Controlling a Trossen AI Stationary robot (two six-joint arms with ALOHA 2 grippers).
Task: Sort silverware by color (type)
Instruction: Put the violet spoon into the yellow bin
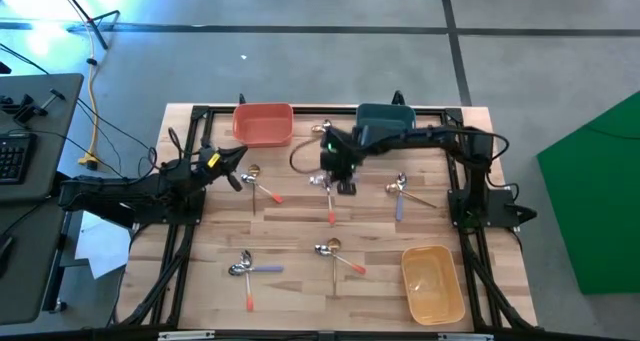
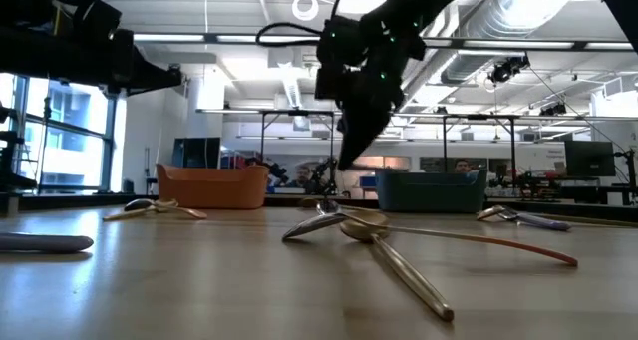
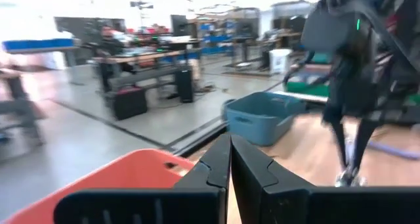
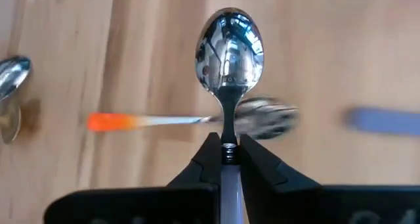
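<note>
Spoon point(image 4: 230, 50) sits pinched at its neck in my right gripper point(image 4: 224, 152); left gripper point(image 3: 230, 159) waits shut.

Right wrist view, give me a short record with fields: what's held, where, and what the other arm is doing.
held: spoon, its neck pinched between the right gripper fingers
handle colour: pale lilac, as far as it shows
beneath: another spoon with an orange-tipped handle on the table
left gripper: shut, empty, near the coral bowl

spoons point(image 1: 330, 249) scattered on table point(image 1: 290, 281), between bins point(image 1: 263, 123)
</note>
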